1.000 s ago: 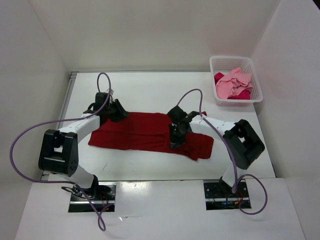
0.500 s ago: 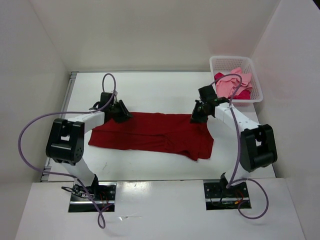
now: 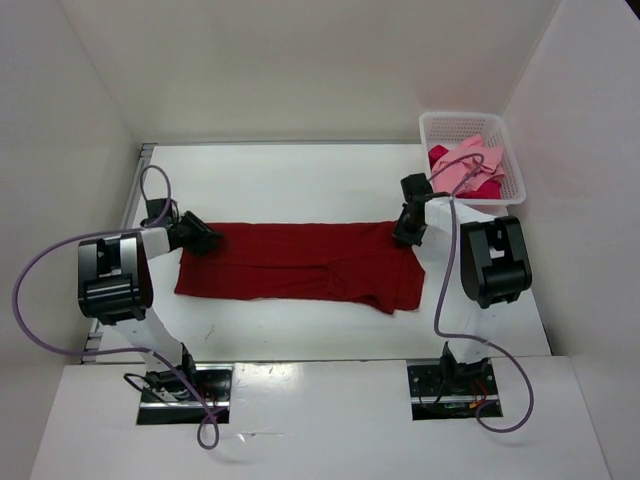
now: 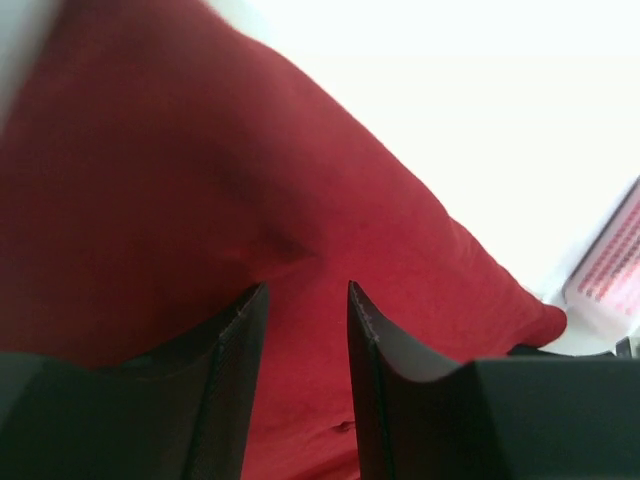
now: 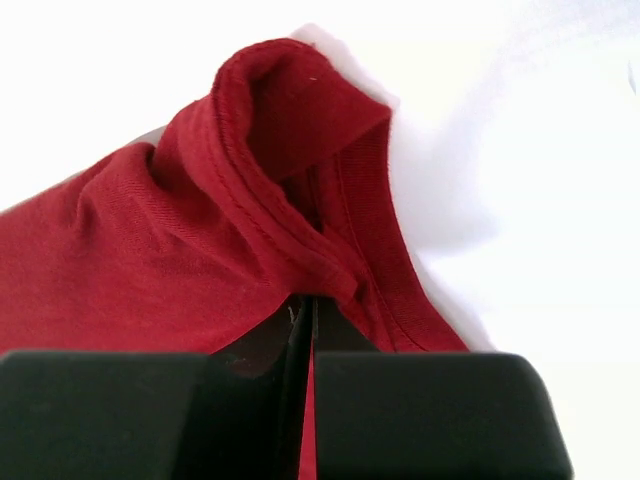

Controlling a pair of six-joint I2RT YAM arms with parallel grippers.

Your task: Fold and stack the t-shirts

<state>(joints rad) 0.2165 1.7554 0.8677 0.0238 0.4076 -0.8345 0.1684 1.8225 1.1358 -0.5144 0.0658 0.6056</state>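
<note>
A dark red t-shirt [image 3: 300, 262] lies spread in a long band across the table. My left gripper [image 3: 203, 238] is at its left end, low over the cloth. In the left wrist view its fingers [image 4: 305, 288] stand apart, with the red cloth [image 4: 200, 180] lying flat beyond them. My right gripper [image 3: 405, 233] is at the shirt's far right corner. The right wrist view shows it [image 5: 308, 300] shut on a bunched fold of the hemmed edge [image 5: 270, 200]. A light pink t-shirt [image 3: 465, 165] and a crimson-pink one [image 3: 488, 187] lie crumpled in the basket.
The white mesh basket [image 3: 470, 117] stands at the back right corner, just beyond my right gripper. White walls close in the table on the left, back and right. Purple cables loop from both arms.
My right gripper went from the shirt's middle to its far right corner. My left gripper slid left to the shirt's left end. The shirt lies about as long and flat as before.
</note>
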